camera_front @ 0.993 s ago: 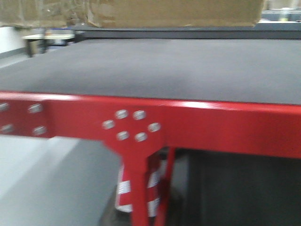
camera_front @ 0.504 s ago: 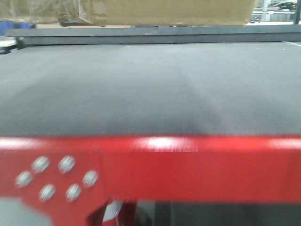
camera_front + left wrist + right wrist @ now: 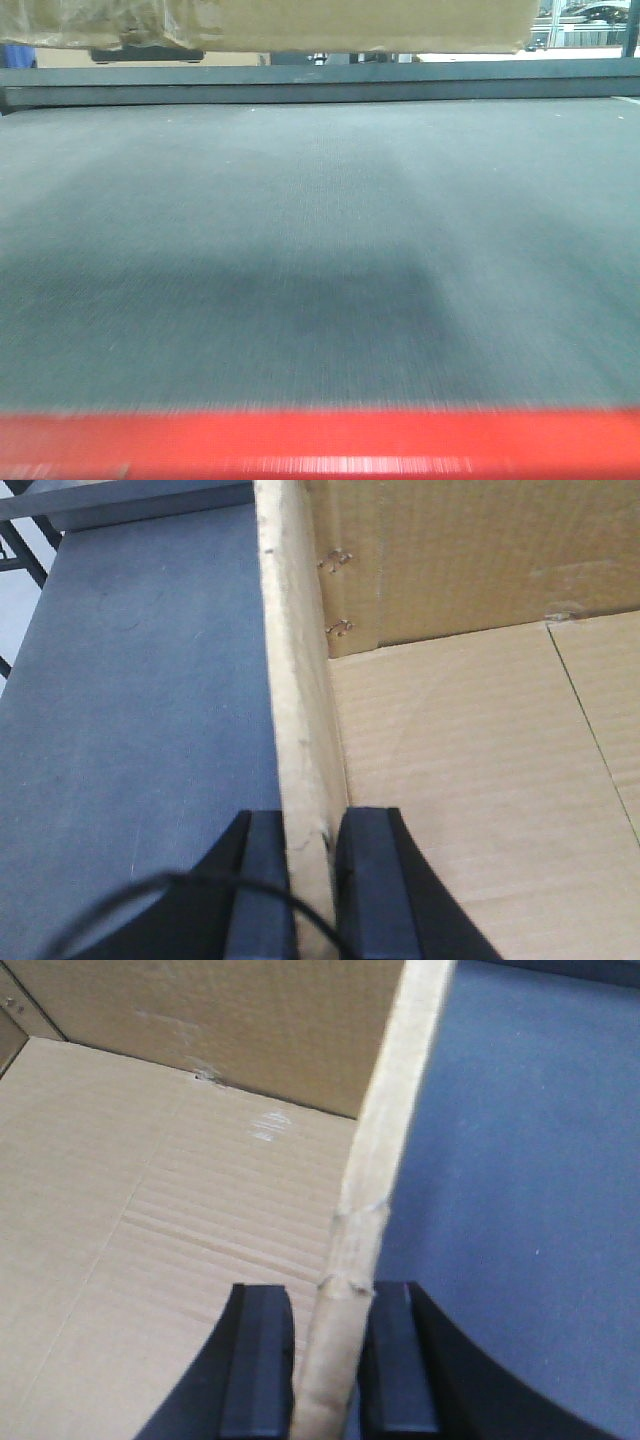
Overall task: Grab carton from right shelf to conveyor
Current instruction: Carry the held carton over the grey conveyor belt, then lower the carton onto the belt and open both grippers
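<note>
The carton [image 3: 350, 25] hangs above the dark grey conveyor [image 3: 320, 200], clear of the belt, with its shadow on the weave. The left pincer [image 3: 312, 830] grips the carton's left wall. The right pincer [image 3: 330, 1305] grips its right wall. Each has one finger inside and one outside. A red frame rail [image 3: 320, 445] edges the near side.

A wide flat conveyor belt of dark grey woven material [image 3: 320, 250] fills most of the frame, with a darker patch across its middle. A glossy red metal frame rail [image 3: 320, 445], blurred, runs along the bottom edge. Along the top edge is the underside of a plain brown corrugated cardboard carton [image 3: 360, 25], with crinkled clear tape [image 3: 80, 22] at upper left. Below it, a dark grey far rail [image 3: 320, 82] crosses the frame.
</note>
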### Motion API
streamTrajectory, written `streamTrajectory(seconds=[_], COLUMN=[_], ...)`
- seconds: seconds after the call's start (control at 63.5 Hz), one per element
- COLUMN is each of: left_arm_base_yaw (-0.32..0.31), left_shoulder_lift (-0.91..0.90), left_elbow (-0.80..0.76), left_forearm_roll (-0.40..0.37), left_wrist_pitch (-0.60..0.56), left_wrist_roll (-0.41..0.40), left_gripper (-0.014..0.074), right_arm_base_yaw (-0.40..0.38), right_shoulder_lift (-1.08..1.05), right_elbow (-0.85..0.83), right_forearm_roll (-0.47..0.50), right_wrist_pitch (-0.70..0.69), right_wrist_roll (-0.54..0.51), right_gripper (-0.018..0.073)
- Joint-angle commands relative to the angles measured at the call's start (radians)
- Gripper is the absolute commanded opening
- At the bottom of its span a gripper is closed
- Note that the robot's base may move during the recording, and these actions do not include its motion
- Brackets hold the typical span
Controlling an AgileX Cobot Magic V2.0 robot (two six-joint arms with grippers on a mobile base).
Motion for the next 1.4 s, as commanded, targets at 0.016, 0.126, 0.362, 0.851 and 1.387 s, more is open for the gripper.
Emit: streamTrajectory(seconds=[0.016, 0.126, 0.362, 0.851, 1.387], left_arm_base_yaw=[0.012, 0.012, 0.012, 0.012, 0.012], left_shoulder_lift=[-0.013, -0.013, -0.013, -0.013, -0.013], left_elbow=[-0.009, -0.009, -0.009, -0.009, -0.009], left_forearm_roll=[0.153, 0.153, 0.153, 0.153, 0.153], left_wrist_pitch=[0.01, 0.01, 0.01, 0.01, 0.01], left_wrist_roll=[0.007, 0.007, 0.007, 0.007, 0.007], left_gripper=[-0.0017, -0.0017, -0.0017, -0.0017, -0.0017], right_arm_base_yaw=[-0.007, -0.007, -0.007, -0.007, -0.007], right_shoulder_lift=[-0.023, -0.023, -0.023, -0.023, -0.023], right_elbow=[-0.007, -0.007, -0.007, -0.007, -0.007], right_forearm_roll=[-0.053, -0.053, -0.053, -0.053, -0.053], right_wrist_pitch=[0.006, 0.006, 0.006, 0.006, 0.006], right_wrist_roll=[-0.024, -0.024, -0.024, -0.024, -0.024], right_gripper=[-0.0069, -0.0069, -0.0069, -0.0069, -0.0069])
